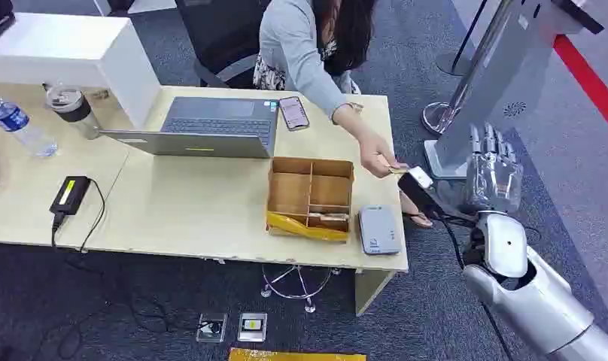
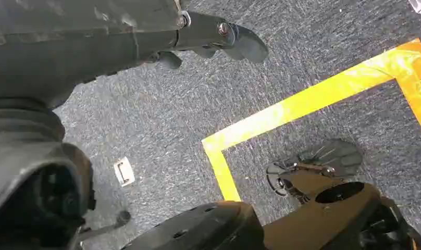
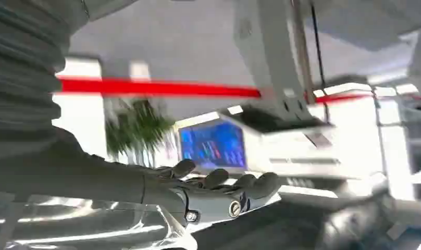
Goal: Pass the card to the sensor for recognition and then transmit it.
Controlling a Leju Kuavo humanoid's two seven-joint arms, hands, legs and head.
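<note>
Beige wooden desk [image 1: 196, 203] lies left of the raised right hand [image 1: 494, 169], fingers spread wide, nothing held. Brown divided cardboard box [image 1: 311, 194] and grey flat card sensor [image 1: 379, 229] sit on the desk, left of and below that hand. Small yellowish card [image 1: 396, 171] is pinched in a person's hand [image 1: 378, 156], just left of it. Step judged: card handover; next, fingers must be closed on the card. Left hand [image 2: 219, 39] hangs over carpet, nothing held, its spread cannot be told.
</note>
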